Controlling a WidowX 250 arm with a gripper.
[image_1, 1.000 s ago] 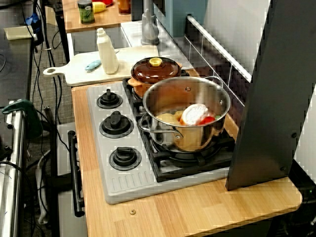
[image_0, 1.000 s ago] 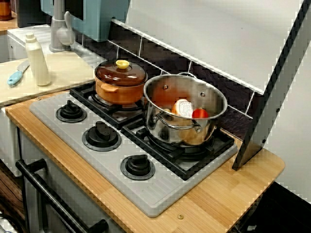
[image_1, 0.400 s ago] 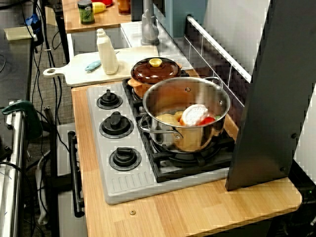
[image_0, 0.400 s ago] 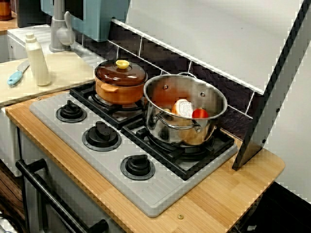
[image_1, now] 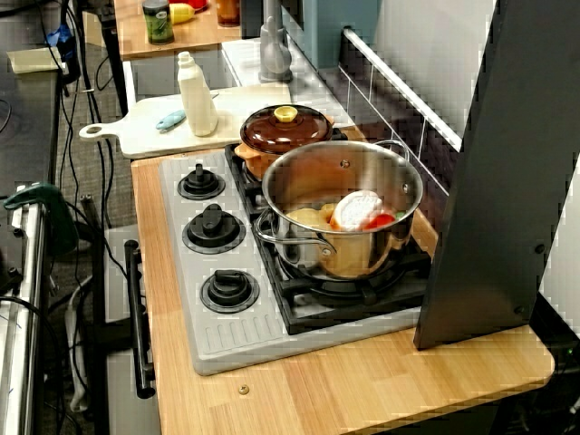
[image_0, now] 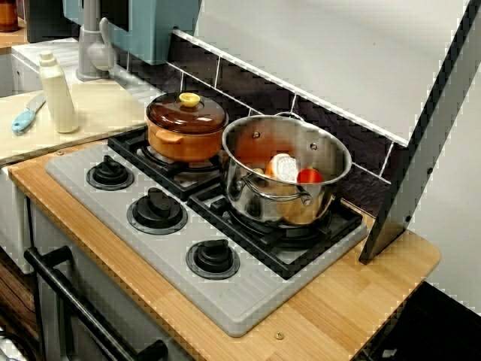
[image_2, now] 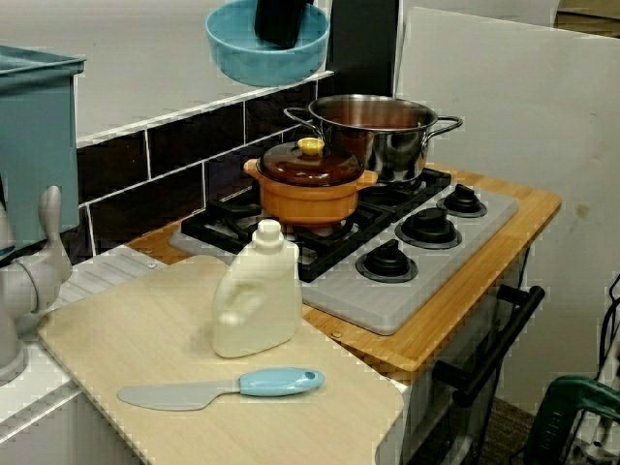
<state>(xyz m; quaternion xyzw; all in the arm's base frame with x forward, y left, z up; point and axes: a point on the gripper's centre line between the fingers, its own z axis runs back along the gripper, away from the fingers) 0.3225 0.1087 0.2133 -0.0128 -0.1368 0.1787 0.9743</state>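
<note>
In the view from the cutting-board side, a light blue bowl (image_2: pixel 266 53) hangs in the air above the back of the stove. My dark gripper (image_2: pixel 281 17) reaches down into it and holds it up; its fingertips are hidden by the rim. Below and to the right stands a steel pot (image_2: pixel 378 145) on the far burner. An orange pot with a brown lid (image_2: pixel 310 189) sits on the burner beside it. The steel pot (image_0: pixel 255 199) holds toy food, including a white and orange piece (image_0: pixel 283 167) and a red piece (image_0: pixel 309 177). The other two views do not show the gripper.
A white bottle (image_2: pixel 257 305) and a blue-handled knife (image_2: pixel 218 387) lie on the pale cutting board (image_2: pixel 126 339) left of the stove. Three black knobs (image_0: pixel 155 209) line the stove's front. A dark slanted panel (image_1: pixel 507 163) stands at the counter's right end, and a grey faucet (image_0: pixel 94 41) beyond the board.
</note>
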